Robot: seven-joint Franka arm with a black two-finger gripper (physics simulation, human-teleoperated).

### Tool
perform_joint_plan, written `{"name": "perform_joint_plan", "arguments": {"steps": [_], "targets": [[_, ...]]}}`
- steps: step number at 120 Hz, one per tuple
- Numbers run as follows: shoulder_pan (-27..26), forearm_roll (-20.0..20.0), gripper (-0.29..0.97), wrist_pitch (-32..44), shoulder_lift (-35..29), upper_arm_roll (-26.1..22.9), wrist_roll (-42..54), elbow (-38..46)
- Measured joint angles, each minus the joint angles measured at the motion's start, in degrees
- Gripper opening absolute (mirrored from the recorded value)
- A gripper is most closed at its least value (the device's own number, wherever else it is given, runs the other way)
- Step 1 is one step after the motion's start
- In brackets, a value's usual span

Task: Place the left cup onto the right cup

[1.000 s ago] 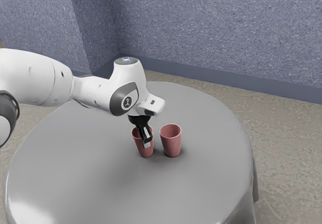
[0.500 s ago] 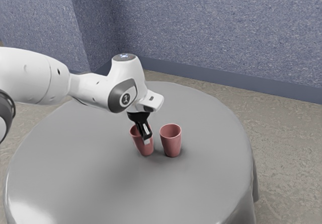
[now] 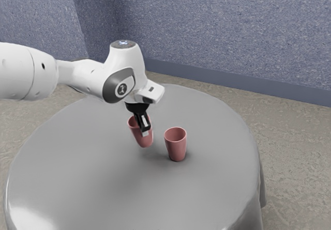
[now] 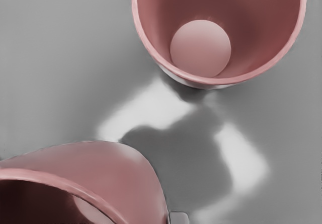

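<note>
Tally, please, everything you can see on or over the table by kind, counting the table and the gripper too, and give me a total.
Pink cups: 2 (left cup, held tilted in the air; right cup, standing upright)
Black gripper: 1 (shut on the left cup's wall)
Grey round table: 1
Total: 4

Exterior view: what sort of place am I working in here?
Probably a bare simulated room with nothing to mark it as a kitchen or workshop: a round grey table, blue speckled walls meeting in a corner, and a tan floor.
</note>
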State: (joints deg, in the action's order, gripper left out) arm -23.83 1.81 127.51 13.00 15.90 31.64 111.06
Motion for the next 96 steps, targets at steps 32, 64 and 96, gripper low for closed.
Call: {"name": "perform_joint_plan", "arguments": {"steps": [32,64,96], "targets": [[-1.44,-3.05,-0.1,-5.02,-1.07,-3.05,-2.63,-6.42],[-2.44,-3.61,-0.1,-7.58,-0.65,-6.67,-5.0,-9.19],[-2.32,-3.72,-0.1,-8.14,0.99,-7.55,-6.74,-10.43]]}}
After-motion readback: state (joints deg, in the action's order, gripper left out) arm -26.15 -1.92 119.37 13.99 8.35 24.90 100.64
